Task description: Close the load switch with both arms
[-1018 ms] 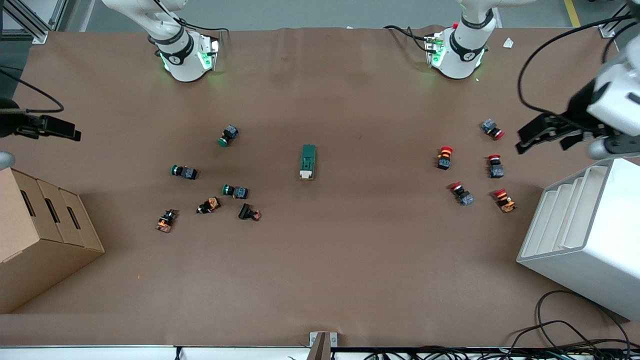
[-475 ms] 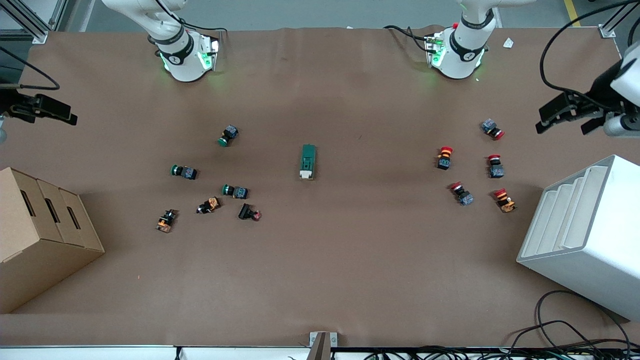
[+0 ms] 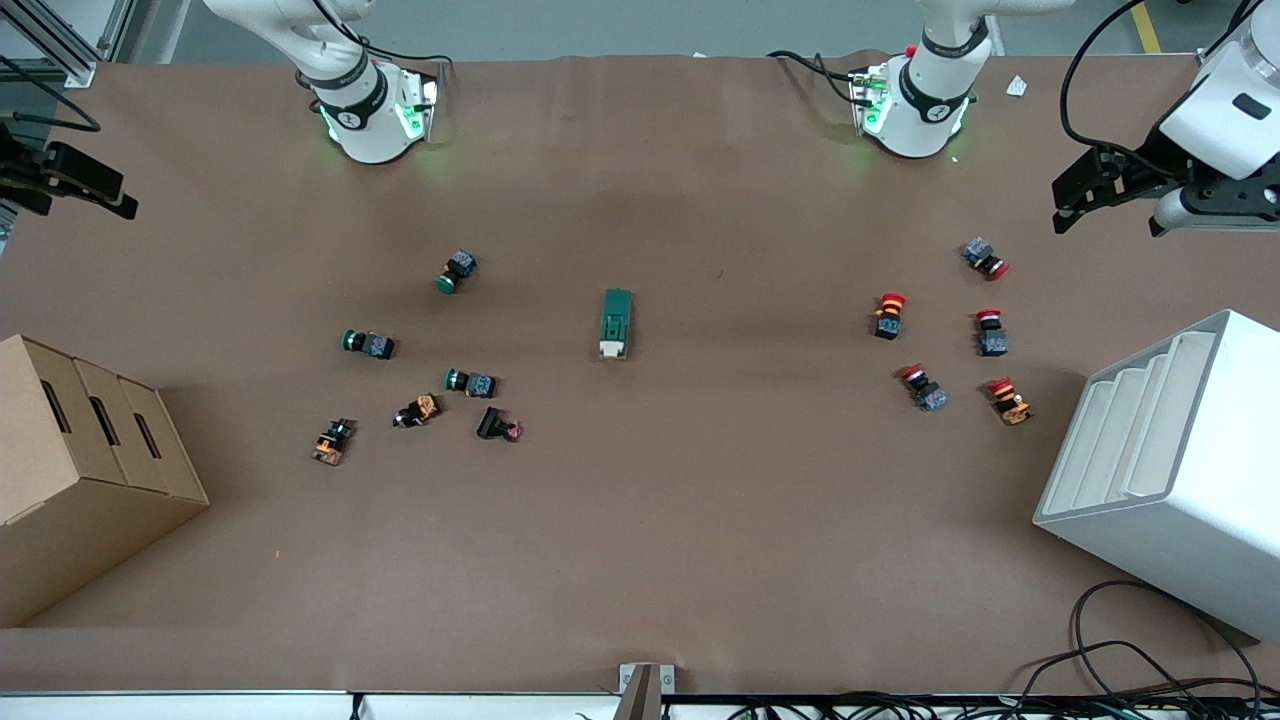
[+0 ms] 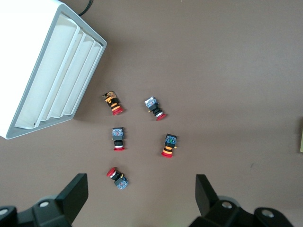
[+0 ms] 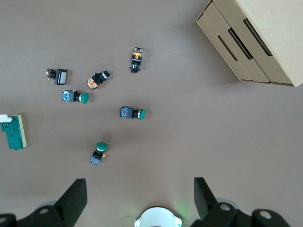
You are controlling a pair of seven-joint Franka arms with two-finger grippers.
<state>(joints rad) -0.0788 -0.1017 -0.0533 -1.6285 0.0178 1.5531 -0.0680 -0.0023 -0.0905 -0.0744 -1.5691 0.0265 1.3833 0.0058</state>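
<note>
- Your load switch (image 3: 616, 323) lies flat near the middle of the brown tabletop (image 3: 640, 540), between the two clusters of push buttons, its white lever end (image 3: 611, 349) pointing toward the front camera. Nothing touches it. In the right wrist view it shows at the picture's edge (image 5: 13, 132).
- Toward the right arm's end you have the green-capped push buttons (image 3: 458, 270), three of them, with two orange-bodied ones (image 3: 417, 410) and a black one (image 3: 497, 426) nearer the front camera. All lie loose and apart from each other.
- Toward the left arm's end you have five red-capped push buttons (image 3: 889, 314), also scattered and apart; the left wrist view shows them all (image 4: 169, 145).
- A white stepped bin (image 3: 1165, 470) stands at the left arm's end, nearer the front camera than the red-capped group; a cardboard box (image 3: 85, 470) stands at the right arm's end.
- Your left claw (image 3: 1085, 190) hangs in the air over the tabletop's edge at the left arm's end, well apart from the switch. Its fingers (image 4: 73, 196) are spread wide and it holds nothing.
- Your right claw (image 3: 75, 180) hangs over the tabletop's edge at the right arm's end, equally far from the switch. Its fingers (image 5: 73, 198) are likewise spread wide, with nothing between them.
- Both arm bases (image 3: 375, 115) glow green along the tabletop's edge farthest from the front camera.
</note>
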